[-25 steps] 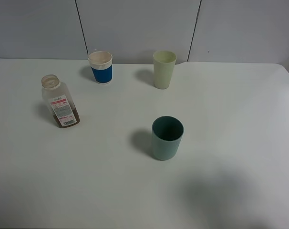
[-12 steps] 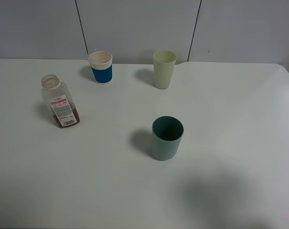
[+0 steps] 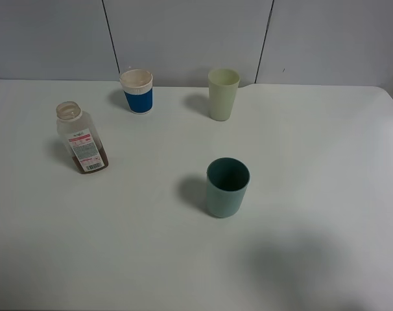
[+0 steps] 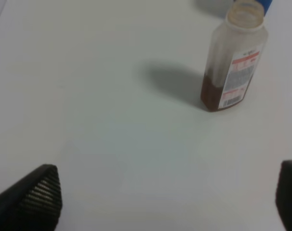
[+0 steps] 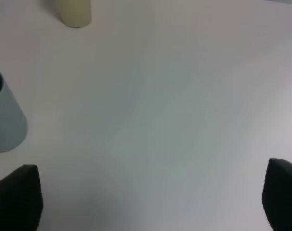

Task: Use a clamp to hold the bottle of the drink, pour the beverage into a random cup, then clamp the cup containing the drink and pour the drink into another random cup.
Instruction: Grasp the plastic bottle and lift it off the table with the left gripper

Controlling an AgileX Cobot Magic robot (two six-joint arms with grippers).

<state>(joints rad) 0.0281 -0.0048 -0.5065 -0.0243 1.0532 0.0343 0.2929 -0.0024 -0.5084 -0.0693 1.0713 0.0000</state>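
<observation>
An uncapped clear bottle [image 3: 82, 137] with a little brown drink and a red-and-white label stands at the table's left; it also shows in the left wrist view [image 4: 232, 57]. A blue-banded white cup [image 3: 137, 91] and a pale green cup [image 3: 223, 94] stand at the back. A teal cup [image 3: 227, 187] stands mid-table and shows in the right wrist view [image 5: 4, 118]. My left gripper [image 4: 167, 199] is open, well short of the bottle. My right gripper [image 5: 148, 199] is open over bare table, right of the teal cup. Neither arm shows in the exterior view.
The white table [image 3: 326, 149] ends at a grey panelled wall [image 3: 183, 35] behind the cups. The pale green cup also shows in the right wrist view [image 5: 75, 11]. A faint shadow lies on the table at the front right [image 3: 294, 265].
</observation>
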